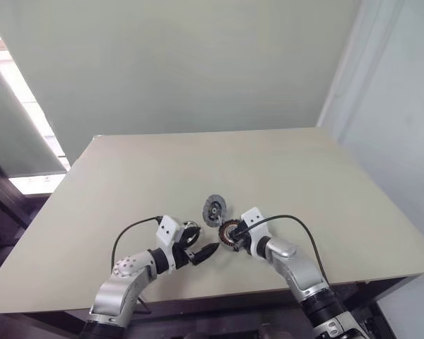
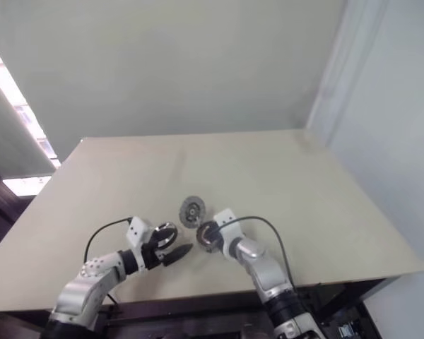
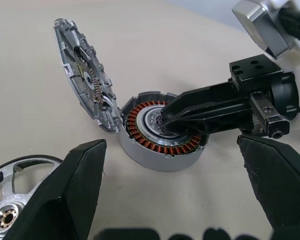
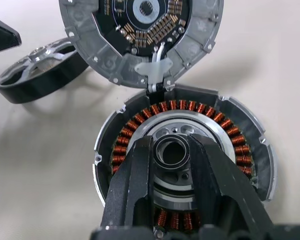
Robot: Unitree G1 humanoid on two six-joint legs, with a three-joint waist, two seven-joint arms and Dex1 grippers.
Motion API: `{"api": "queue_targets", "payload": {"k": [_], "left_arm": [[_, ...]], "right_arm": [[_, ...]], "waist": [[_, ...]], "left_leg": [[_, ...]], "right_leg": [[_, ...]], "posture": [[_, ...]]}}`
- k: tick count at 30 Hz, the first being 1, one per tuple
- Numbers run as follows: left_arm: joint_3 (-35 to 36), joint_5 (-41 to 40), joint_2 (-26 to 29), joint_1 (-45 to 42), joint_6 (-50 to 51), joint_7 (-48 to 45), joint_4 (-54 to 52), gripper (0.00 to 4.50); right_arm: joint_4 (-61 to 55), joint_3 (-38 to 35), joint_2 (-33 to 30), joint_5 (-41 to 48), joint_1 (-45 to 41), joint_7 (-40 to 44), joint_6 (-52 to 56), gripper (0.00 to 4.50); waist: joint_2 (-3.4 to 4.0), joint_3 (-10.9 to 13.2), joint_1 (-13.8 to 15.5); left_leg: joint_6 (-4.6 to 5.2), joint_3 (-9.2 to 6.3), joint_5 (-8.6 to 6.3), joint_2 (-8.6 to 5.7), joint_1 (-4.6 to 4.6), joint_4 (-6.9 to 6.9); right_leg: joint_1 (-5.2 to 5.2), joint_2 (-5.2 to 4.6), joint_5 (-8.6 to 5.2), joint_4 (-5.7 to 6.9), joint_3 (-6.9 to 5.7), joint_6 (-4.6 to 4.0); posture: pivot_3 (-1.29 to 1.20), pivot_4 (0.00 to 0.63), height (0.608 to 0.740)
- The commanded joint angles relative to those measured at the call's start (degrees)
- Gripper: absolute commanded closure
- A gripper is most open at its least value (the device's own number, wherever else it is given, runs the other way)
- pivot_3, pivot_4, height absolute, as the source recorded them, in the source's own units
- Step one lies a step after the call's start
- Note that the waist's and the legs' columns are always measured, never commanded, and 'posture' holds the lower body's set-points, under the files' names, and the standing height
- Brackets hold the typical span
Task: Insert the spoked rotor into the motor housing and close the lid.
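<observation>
From the head views, a pale beige table (image 1: 283, 183) carries three small round parts near its front edge. The right gripper (image 1: 234, 241) rests on the motor housing (image 1: 230, 231), probably to steady it so the rotor can go in. The lid (image 1: 214, 210) stands tilted up just behind the housing, swung clear of the opening. The left gripper (image 1: 198, 248) sits just beside the spoked rotor (image 1: 189, 233), its fingers spread wide and holding nothing, seemingly ready to pick the rotor up.

In the left wrist view, the left arm's own two blunt black fingers stand far apart. The rotor (image 3: 10, 200) shows beside one finger as a shiny silver wheel with curved spokes and a dark outer rim. The housing (image 3: 160, 145) is a squat silver cylinder ringed with copper coils, and the right gripper's black fingers reach onto its centre.

In the right wrist view, the right gripper (image 4: 172, 155) is narrowed on the dark raised hub at the housing's pale metal middle, one finger on either side. The lid (image 4: 140, 35) joins the housing's rim by a small hinge and shows a toothed grey edge and a dark inner face. The rotor (image 4: 37, 75) lies flat beside the lid.
</observation>
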Motion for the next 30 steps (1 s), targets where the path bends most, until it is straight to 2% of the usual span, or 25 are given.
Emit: {"api": "queue_targets", "payload": {"k": [1,30], "left_arm": [[0.81,0.00,0.03,-0.94,-0.96,0.24,-0.77,0.00],[0.41,-0.04,-0.18,-1.11,-0.65,0.07,-0.84,0.00]], "right_arm": [[-0.48,-0.38,0.32,-0.22,-0.87,-0.08,-1.29,3.79],[0.63,-1.48,0.57,-0.45,-1.41,-0.91,-1.83,3.79]], "waist": [[0.00,0.00,0.00],[0.00,0.00,0.00]], "left_leg": [[0.00,0.00,0.00,0.00,0.01,0.00],[0.00,0.00,0.00,0.00,0.01,0.00]], "right_leg": [[0.00,0.00,0.00,0.00,0.00,0.00],[0.01,0.00,0.00,0.01,0.00,0.00]], "posture": [[0.00,0.000,0.740],[0.00,0.000,0.740]]}}
